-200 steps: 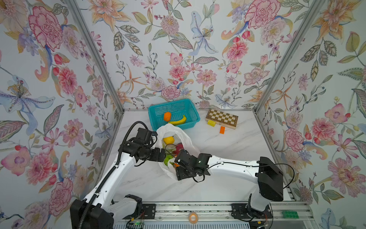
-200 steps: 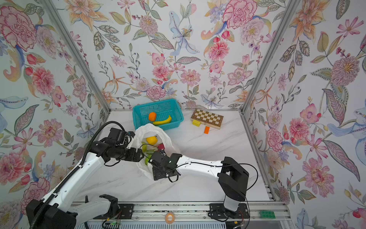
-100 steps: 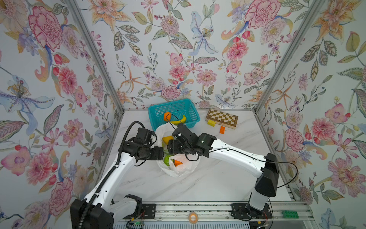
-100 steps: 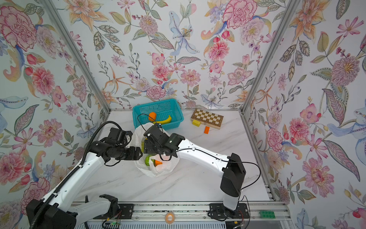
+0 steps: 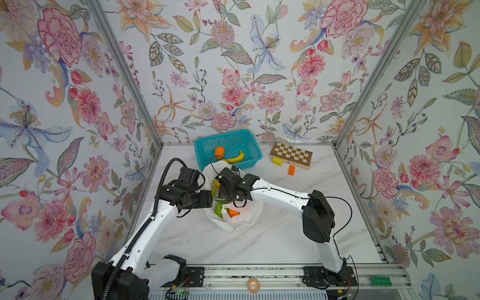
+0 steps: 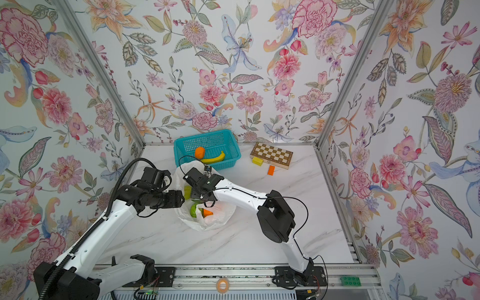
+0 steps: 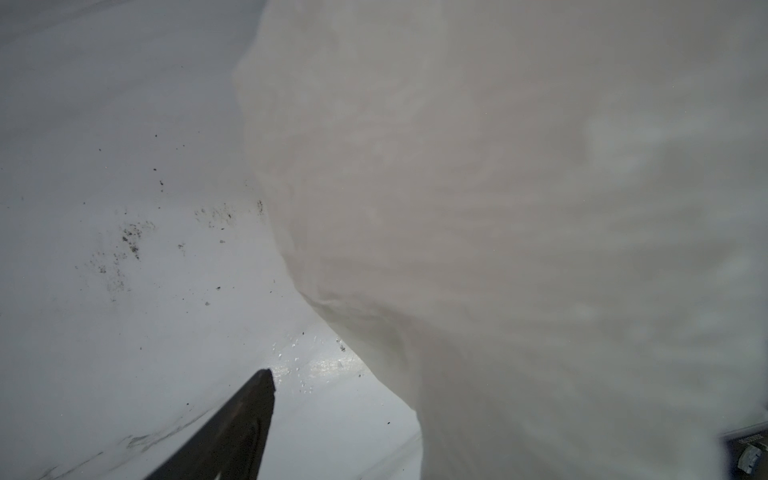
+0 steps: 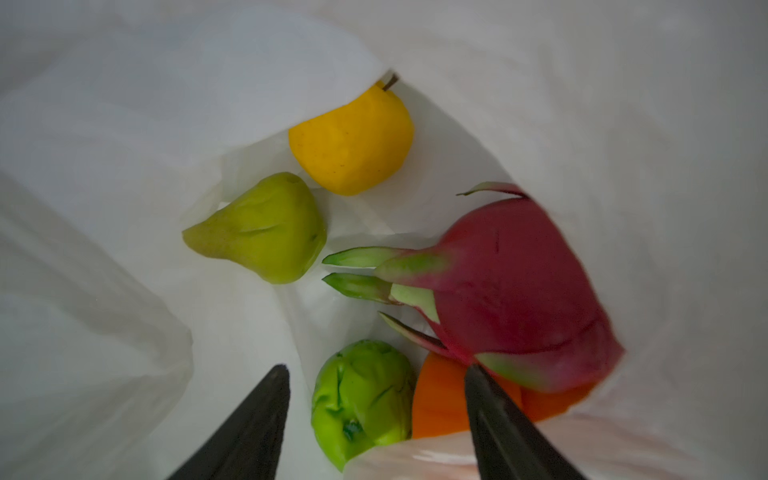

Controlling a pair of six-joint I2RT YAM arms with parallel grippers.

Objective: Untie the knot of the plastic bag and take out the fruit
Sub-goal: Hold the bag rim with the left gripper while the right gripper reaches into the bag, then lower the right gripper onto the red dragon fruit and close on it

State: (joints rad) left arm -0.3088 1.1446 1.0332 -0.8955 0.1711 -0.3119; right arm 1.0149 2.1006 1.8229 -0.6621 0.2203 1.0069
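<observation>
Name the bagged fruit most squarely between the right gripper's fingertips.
The bright green lumpy fruit, centred in the open right gripper. The orange piece sits behind one finger, under the dragon fruit; olive pear and yellow fruit lie farther off.

In the left wrist view you get the plastic bag (image 7: 519, 208) only as a blurred white mass. It hides one of the left gripper's (image 5: 214, 199) fingers (image 7: 237, 432), so you can't read its grip. In both top views the right wrist covers that arm's reach into the bag, and in the right wrist view the orange fruit (image 8: 440, 407) lies mostly under the dragon fruit (image 8: 511, 291).
</observation>
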